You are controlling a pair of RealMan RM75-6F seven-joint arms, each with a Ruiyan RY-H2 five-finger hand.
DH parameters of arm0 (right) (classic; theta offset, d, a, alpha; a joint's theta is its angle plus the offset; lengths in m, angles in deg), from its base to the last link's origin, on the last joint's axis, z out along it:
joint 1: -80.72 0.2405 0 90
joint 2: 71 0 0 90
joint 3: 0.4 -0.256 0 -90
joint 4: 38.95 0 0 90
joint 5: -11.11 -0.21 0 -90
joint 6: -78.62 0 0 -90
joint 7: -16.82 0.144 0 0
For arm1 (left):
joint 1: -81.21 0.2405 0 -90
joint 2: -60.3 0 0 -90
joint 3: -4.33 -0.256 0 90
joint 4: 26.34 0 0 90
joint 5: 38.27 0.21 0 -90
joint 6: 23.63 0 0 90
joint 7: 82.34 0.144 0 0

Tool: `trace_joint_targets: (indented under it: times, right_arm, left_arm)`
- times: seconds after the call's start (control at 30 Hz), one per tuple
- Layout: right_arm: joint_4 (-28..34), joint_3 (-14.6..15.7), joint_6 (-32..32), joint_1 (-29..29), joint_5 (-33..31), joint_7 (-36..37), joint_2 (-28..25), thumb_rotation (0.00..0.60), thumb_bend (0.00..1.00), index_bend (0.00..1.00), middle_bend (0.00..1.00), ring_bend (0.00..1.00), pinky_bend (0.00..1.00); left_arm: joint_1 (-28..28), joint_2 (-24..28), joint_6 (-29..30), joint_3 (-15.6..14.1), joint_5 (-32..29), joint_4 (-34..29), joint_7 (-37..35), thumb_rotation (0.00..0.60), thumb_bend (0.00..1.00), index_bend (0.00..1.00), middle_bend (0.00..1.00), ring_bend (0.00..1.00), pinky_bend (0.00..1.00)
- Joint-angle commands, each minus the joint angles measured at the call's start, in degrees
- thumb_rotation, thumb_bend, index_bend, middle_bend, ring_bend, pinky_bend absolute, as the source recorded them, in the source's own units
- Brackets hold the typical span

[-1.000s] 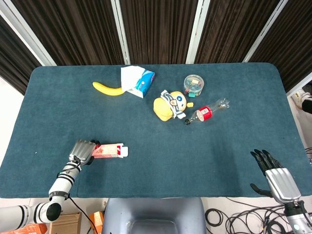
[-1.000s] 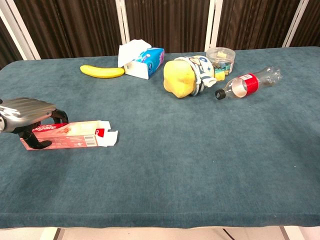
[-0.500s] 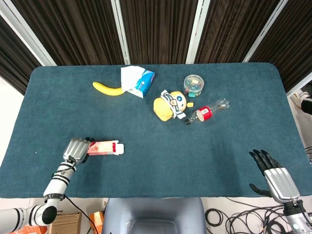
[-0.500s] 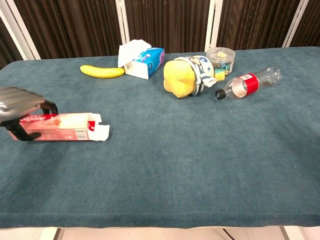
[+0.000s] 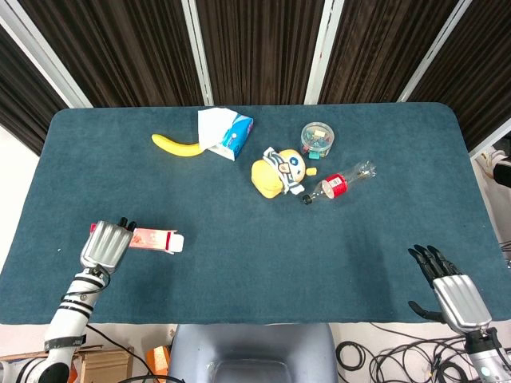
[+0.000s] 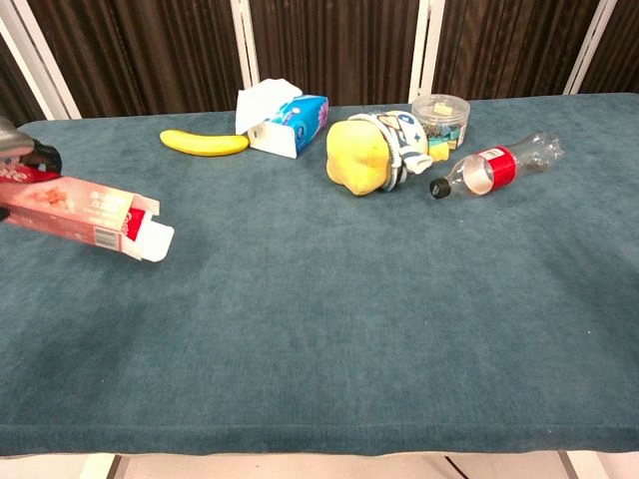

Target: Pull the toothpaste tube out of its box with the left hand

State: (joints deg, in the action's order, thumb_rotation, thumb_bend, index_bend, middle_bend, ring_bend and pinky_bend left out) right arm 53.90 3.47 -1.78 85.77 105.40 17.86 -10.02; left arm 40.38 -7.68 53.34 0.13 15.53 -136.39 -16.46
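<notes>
The red and white toothpaste box [image 5: 154,238] is held off the table near the front left, its open flap end [image 6: 150,238] pointing right. My left hand [image 5: 104,246] grips its left end; in the chest view only the edge of the left hand [image 6: 22,157] shows at the frame's left border above the toothpaste box [image 6: 80,212]. No tube shows outside the box. My right hand [image 5: 451,291] hangs open over the table's front right corner, holding nothing.
At the back lie a banana [image 5: 176,146], a tissue box [image 5: 224,132], a yellow plush toy [image 5: 278,171], a round clear container [image 5: 317,137] and a plastic bottle [image 5: 339,183] on its side. The blue table cloth [image 5: 263,263] spreads between them and the front edge.
My left hand has carried the toothpaste box leftward and lifted it off the table, tilting its open end down to the right. The right hand has stayed put.
</notes>
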Motion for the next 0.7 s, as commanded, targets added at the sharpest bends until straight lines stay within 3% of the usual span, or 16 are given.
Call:
trace_joint_targets:
  times: [0.03, 0.3, 0.7]
  right_arm:
    - [0.03, 0.01, -0.01, 0.01, 0.03, 0.11, -0.07, 0.6, 0.13, 0.0, 0.05, 0.0, 0.24]
    - [0.01, 0.02, 0.22, 0.12, -0.12, 0.28, -0.25, 0.6, 0.13, 0.0, 0.05, 0.0, 0.24]
    - [0.18, 0.17, 0.53, 0.25, -0.06, 0.14, -0.34, 0.6, 0.13, 0.0, 0.05, 0.0, 0.24]
  left_arm:
    - [0.54, -0.78, 5.5, -0.05, 1.14, -1.97, 7.13, 0.6, 0.45, 0.64, 0.63, 0.96, 0.99]
    - [0.19, -4.18, 9.34, 0.32, 0.71, -1.35, 17.8, 0.6, 0.45, 0.64, 0.63, 0.96, 0.99]
    - [0.43, -3.48, 9.45, 0.1, 1.98, -2.7, 21.03, 0.6, 0.45, 0.64, 0.63, 0.96, 0.99]
